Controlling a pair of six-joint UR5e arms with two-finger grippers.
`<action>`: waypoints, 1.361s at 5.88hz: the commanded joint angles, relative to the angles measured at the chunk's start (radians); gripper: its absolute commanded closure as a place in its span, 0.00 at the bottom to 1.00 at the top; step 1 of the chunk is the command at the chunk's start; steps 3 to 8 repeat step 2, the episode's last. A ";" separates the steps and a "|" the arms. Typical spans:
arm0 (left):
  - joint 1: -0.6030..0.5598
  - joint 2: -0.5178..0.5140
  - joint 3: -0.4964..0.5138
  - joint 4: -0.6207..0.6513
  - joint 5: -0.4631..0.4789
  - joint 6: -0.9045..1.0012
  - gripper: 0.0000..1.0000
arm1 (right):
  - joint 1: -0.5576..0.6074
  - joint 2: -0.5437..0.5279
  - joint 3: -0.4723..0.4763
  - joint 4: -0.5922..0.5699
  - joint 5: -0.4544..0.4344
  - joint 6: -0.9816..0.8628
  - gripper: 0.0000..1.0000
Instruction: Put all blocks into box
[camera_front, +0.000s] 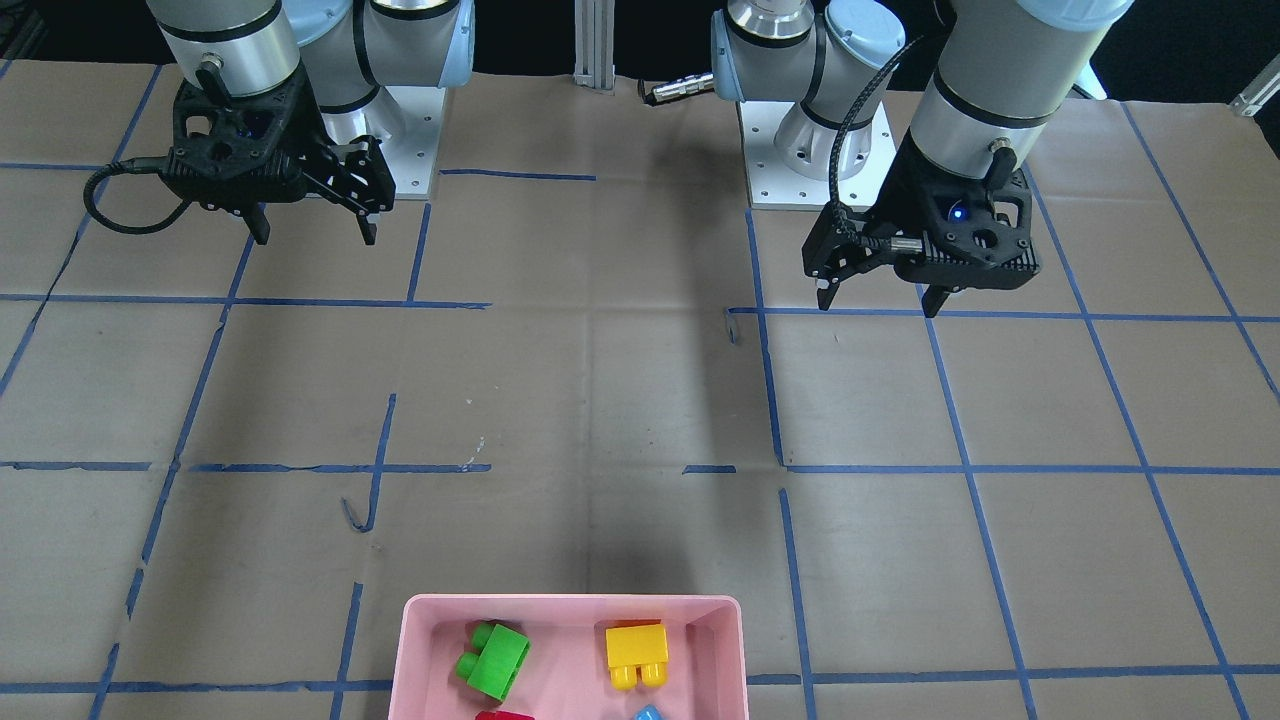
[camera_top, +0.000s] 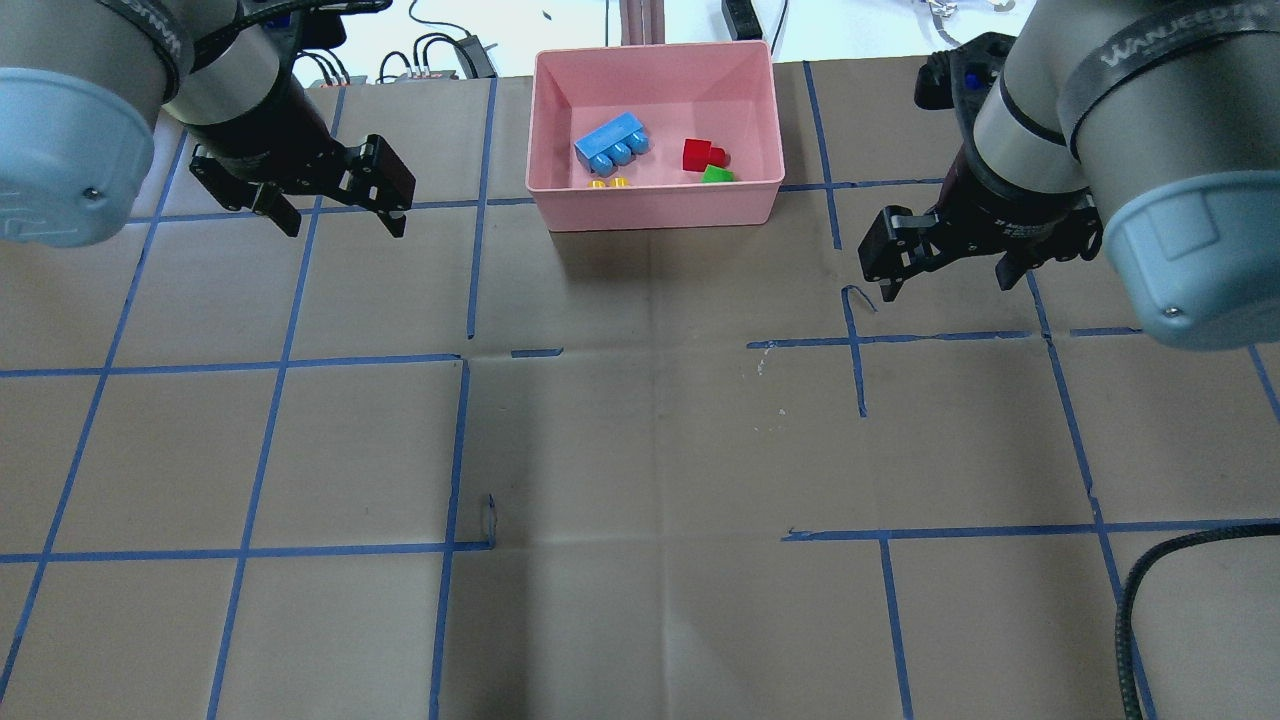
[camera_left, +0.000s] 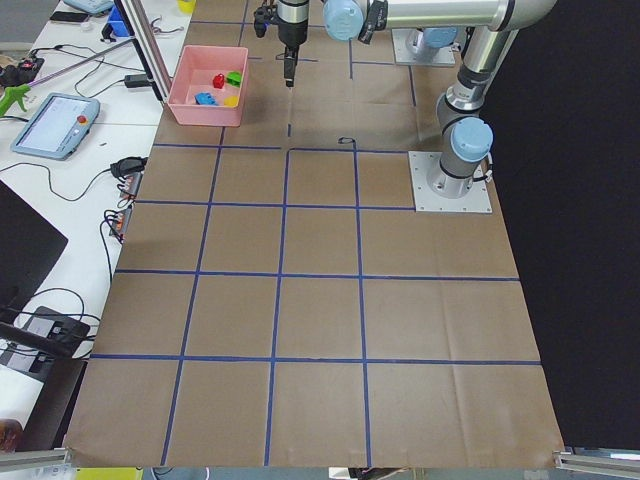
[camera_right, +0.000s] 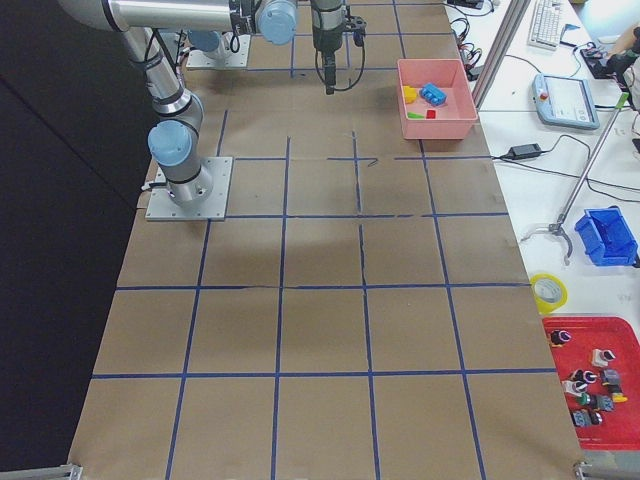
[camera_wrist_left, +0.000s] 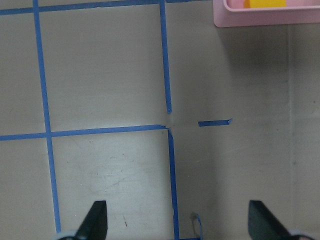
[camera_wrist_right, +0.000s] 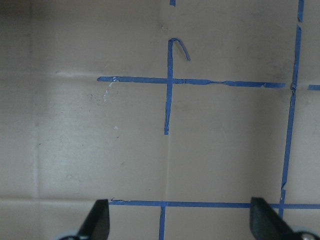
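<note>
Blocks all lie in the box at 12 o'clock.
We see the light-blue block lying 8-to-2; left gripper at 10, right gripper at 2, both spread over blue tape.

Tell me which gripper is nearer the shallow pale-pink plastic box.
Left. The left gripper hovers left of the pale-pink plastic box; the right gripper hangs right of it, farther back toward the robot.

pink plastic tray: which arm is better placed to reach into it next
Left, slightly: the open left gripper hangs high up and back from the pale-pink plastic tray, whose corner shows in its wrist view.
</note>
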 joint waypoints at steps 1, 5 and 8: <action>0.001 0.002 0.000 0.000 0.000 0.000 0.01 | 0.000 0.008 0.005 0.001 0.001 -0.001 0.00; 0.002 0.003 0.000 0.000 -0.001 0.000 0.01 | 0.001 0.012 -0.001 0.001 0.001 -0.001 0.00; 0.002 0.003 0.000 0.000 -0.001 0.000 0.01 | 0.001 0.012 -0.001 0.001 0.001 -0.001 0.00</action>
